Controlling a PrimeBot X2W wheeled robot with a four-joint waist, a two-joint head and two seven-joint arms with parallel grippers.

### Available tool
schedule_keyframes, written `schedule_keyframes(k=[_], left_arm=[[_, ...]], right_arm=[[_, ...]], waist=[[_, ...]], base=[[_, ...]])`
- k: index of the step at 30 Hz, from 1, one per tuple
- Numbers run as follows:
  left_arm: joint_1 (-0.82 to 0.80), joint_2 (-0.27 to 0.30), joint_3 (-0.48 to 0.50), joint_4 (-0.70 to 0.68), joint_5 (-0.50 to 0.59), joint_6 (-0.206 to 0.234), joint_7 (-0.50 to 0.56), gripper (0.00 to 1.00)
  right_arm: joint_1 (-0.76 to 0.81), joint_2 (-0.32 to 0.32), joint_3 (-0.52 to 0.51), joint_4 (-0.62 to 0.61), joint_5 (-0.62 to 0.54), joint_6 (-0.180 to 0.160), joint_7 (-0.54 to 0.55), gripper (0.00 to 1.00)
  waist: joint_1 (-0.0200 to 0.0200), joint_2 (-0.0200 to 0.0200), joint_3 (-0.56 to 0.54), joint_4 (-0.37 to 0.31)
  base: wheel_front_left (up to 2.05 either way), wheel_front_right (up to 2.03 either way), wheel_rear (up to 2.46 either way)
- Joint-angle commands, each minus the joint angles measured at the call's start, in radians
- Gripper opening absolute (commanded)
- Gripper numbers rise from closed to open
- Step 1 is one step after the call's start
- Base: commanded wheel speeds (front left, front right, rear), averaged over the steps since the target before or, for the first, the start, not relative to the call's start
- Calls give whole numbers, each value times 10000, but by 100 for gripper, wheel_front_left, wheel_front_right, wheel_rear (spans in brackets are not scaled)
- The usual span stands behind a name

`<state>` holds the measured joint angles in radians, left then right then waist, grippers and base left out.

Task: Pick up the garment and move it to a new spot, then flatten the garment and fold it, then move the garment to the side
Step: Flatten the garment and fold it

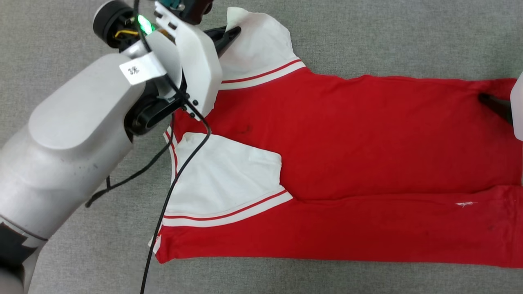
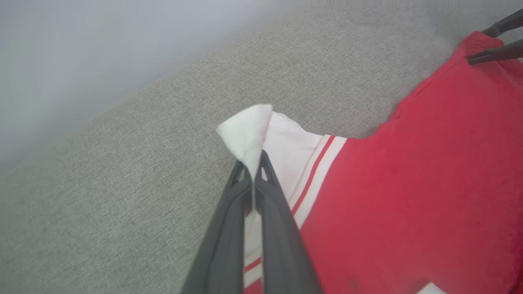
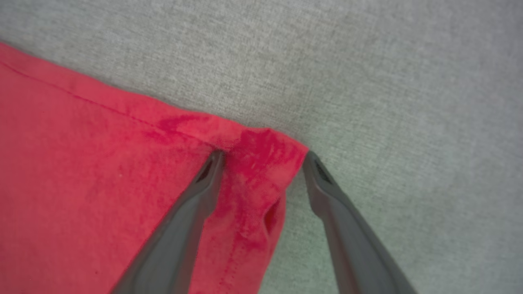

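The left arm's pale grey forearm (image 1: 77,134) reaches in from the lower left of the head view, its wrist carrying a white bracket, a green light and loose black cables (image 1: 171,179). Its long dark fingers point along the far white sleeve (image 1: 257,45) of the red jersey-style T-shirt with white short sleeves and red-white stripe trim (image 1: 347,134). The left tool (image 2: 253,169) is clenched on that sleeve's tip, and a small peak of white cloth stands up just past the fingertips, close to the far edge of the grey fabric-covered counter (image 2: 122,171). The shirt lies stretched across the counter, shoulders toward the left arm and hem toward the right arm, with the near white sleeve (image 1: 224,175) folded onto the red body. Of the right arm, a pale sliver shows at the head view's right edge. The right tool (image 3: 263,157) is released, its fingers spread to either side of the hem's far red corner, one resting on the cloth and one on the bare counter just beside it.
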<state>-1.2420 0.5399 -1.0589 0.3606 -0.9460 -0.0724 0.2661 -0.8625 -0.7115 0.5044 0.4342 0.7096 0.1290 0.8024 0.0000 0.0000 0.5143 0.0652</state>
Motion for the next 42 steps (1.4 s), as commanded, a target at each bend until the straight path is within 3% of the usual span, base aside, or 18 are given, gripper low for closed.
schedule_keyframes(k=[1, 2, 3, 4, 14, 23, 42], left_arm=[[179, 48, 72, -29, -20, 92, -140, 0], [273, 81, 114, -38, -47, 141, -254, 0], [342, 117, 165, -48, -57, 198, -374, 0], [420, 131, 209, -53, -104, 241, -468, 0], [1257, 381, 264, 114, -316, 374, -1093, 0], [2575, 846, 231, -207, -583, 669, -1666, 0], [6489, 1977, -183, -2164, -1677, 2007, -2445, 0]], right_arm=[[385, 320, 449, 270, 134, 30, 5, 100], [421, 305, 551, 313, 198, 30, -143, 69], [433, 279, 620, 337, 224, 30, -320, 13], [437, 237, 674, 366, 278, 28, -496, 0], [389, -97, 501, -66, 206, 10, -3413, 0], [1990, 169, -20, -415, 112, 10, -5359, 0], [6494, 510, -1485, -1338, -11, 11, -5918, 0]], waist=[[0, 0, 21, -1], [0, 0, 26, -3], [0, 0, 29, -14], [0, 0, 26, -23], [0, 0, -660, -208], [0, 0, -1924, -381], [0, 0, -4011, -143]], base=[[0, 0, 0], [0, 0, 0], [0, 0, 0], [0, 0, 0], [0, 0, 0], [0, 0, 0], [0, 0, 0]])
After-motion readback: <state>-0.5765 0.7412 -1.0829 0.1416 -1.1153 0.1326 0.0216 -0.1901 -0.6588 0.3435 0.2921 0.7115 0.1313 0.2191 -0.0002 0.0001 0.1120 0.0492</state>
